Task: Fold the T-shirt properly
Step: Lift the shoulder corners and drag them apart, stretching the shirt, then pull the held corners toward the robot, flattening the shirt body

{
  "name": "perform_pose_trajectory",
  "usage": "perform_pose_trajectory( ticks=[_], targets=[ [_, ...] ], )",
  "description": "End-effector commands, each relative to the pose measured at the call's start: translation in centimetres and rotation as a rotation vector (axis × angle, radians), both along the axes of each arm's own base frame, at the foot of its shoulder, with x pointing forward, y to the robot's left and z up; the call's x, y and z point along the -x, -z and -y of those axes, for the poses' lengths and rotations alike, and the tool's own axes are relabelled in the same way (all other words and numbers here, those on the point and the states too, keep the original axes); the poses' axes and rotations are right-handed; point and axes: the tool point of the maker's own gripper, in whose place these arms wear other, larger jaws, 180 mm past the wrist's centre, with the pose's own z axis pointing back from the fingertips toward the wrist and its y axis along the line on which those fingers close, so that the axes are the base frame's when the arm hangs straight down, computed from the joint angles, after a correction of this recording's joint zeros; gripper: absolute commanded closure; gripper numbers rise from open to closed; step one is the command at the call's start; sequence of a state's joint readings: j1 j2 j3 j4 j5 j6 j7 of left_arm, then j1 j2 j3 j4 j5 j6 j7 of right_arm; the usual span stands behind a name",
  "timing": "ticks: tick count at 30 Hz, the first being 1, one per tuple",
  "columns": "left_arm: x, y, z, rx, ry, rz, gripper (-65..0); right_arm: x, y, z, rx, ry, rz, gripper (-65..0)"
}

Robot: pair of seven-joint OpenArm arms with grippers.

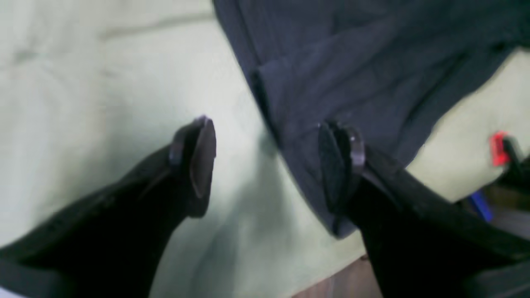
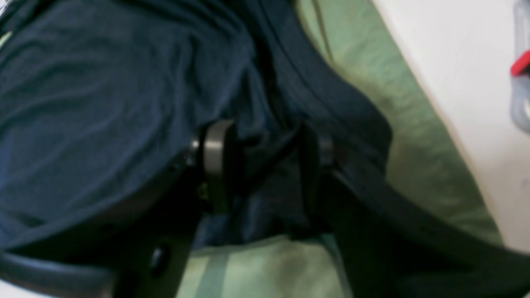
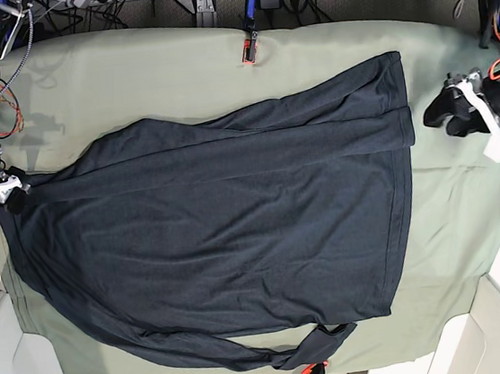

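Black pads of the left claw [image 1: 267,163] stand wide apart with nothing between them; both fingers hang well above bare green cloth [image 1: 83,95], clear of the fabric. In the base view this claw [image 3: 454,108] is at the right of the table, just beside the shirt's right hem. The right claw [image 2: 265,161] is part open over the shirt [image 2: 91,103], nothing pinched between its metal-backed finger [image 2: 215,151] and the black one opposite; in the base view it [image 3: 11,192] sits at the left edge of the table, over the shirt's left end. The shirt [image 3: 219,236] lies spread across the middle of the cloth [image 3: 129,74], reaching from the left edge almost to the right, with a long fold line running left to right along its far part and a narrow strip of fabric curling along the near edge toward the middle. A small red and blue object [image 3: 248,50] rests on the far edge of the cloth, well apart from the shirt
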State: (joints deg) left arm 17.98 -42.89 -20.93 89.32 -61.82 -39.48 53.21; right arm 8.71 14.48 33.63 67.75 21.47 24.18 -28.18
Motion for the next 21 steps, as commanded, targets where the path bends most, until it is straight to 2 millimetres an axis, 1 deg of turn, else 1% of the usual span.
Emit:
perform_pose_trajectory(
  ticks=[1, 3, 5, 8, 11, 14, 18, 21],
  targets=[
    [0.6, -0.7, 0.0, -0.016, 0.025, 0.01, -41.7, -1.0, -1.9, 0.9, 0.02, 0.006, 0.054, -25.3],
    [2.4, -0.3, 1.0, -0.019, 0.055, -0.019, -41.7, -1.1, -1.9, 0.9, 0.019, 0.007, 0.057, -25.3],
    [4.3, 0.7, 2.3, -0.009, 0.074, -0.053, -41.7, -1.1, -2.0, 0.9, 0.011, 0.008, 0.062, -25.3],
    [6.1, 2.3, 3.3, -0.001, 0.056, -0.07, -41.7, -1.0, -1.9, 0.8, 0.01, 0.007, 0.058, -25.3],
    [6.4, 3.6, 3.4, -0.048, 0.029, -0.039, -41.7, -1.0, -1.9, 0.8, 0.01, 0.007, 0.058, -25.3],
    [6.5, 4.4, 3.4, -0.095, 0.026, -0.021, -41.7, -1.0, -1.9, 0.8, 0.01, 0.007, 0.057, -25.3],
    [6.8, 5.0, 4.4, -0.084, 0.056, -0.037, -41.7, -1.0, -1.9, 0.8, 0.01, 0.007, 0.057, -25.3],
    [6.9, 5.7, 5.1, -0.122, 0.098, -0.022, -41.6, -1.0, -1.9, 0.8, 0.01, 0.007, 0.058, -25.3]
  ],
)
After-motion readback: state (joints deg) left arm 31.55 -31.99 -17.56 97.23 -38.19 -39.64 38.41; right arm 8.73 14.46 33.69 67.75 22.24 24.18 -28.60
